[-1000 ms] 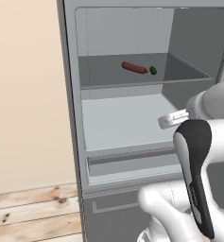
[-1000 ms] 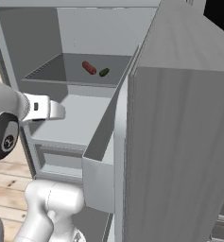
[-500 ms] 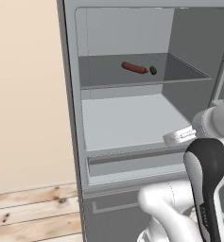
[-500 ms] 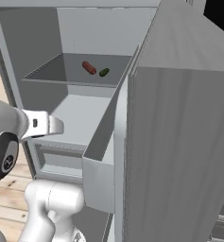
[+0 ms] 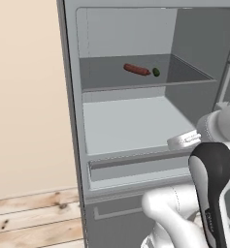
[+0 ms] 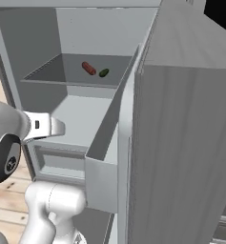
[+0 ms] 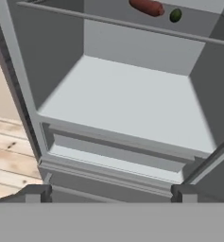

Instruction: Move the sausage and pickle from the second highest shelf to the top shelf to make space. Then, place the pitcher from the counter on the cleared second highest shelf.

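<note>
**Shelf cleared, pitcher next**

The sausage [image 5: 136, 69] and the pickle [image 5: 156, 72] lie side by side on the darker top shelf [image 5: 106, 80], near its middle toward the back. The pale second highest shelf [image 5: 131, 123] is bare. The fingers [image 7: 108, 193] are spread wide, holding nothing, outside the front edge of that shelf. The step is likely fetching the pitcher: pull straight back clear of the fridge door [image 6: 181, 143] before swinging. Against a second ago, the arm has hardly moved.

I am facing an open fridge [image 5: 70, 121] in a kitchen: pale shelves [image 5: 126, 123] inside it, a sausage [image 5: 136, 69] and a pickle [image 5: 156, 72] lying there, wooden floorboards [image 5: 34, 218] below.
</note>
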Robot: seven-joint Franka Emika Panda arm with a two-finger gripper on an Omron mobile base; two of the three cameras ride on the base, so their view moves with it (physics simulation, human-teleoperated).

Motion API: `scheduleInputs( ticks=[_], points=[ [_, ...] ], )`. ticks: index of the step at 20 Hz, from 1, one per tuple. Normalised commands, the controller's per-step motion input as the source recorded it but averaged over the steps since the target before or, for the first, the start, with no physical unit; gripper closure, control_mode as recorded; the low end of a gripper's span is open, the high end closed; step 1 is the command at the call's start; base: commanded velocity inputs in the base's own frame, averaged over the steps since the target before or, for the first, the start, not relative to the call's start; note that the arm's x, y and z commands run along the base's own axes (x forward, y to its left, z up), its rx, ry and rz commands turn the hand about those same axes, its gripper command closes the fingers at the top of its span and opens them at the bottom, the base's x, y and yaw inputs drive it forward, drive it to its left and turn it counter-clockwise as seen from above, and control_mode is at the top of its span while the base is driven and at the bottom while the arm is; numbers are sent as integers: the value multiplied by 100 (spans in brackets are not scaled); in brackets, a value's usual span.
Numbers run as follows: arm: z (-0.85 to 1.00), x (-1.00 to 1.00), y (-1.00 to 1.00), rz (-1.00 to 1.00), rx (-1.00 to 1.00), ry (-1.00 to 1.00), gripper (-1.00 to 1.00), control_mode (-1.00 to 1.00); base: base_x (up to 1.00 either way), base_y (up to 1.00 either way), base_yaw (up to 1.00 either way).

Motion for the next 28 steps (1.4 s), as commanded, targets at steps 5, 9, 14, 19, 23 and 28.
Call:
scheduleInputs(
  ticks=[5,9,14,19,23,28],
  points=[
    [0,0,0,0,0,0,-100,100,0,21,-23],
    [0,0,0,0,0,0,-100,100,0,55,-34],
    [0,0,0,0,0,0,-100,100,-5,73,-33],
    [0,0,0,0,0,0,-100,100,-45,29,-34],
    [0,0,0,0,0,0,-100,100,-69,-3,-45],
    [0,0,0,0,0,0,-100,100,-73,0,-53]
  ],
)
